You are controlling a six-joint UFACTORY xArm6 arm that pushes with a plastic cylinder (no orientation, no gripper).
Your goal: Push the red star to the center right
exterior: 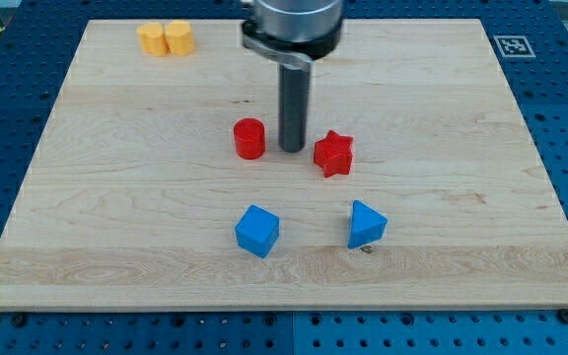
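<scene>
The red star (334, 153) lies near the middle of the wooden board (461, 148). My tip (292, 149) stands just to the star's left, between it and a red cylinder (249, 138). The tip is close to the star; I cannot tell whether it touches it. The rod rises from there to the arm's housing at the view's top.
A blue cube (257, 231) and a blue triangular block (366, 224) lie below the star. Two yellow blocks (165, 38) sit side by side at the top left. A fiducial marker (513, 45) is at the board's top right corner.
</scene>
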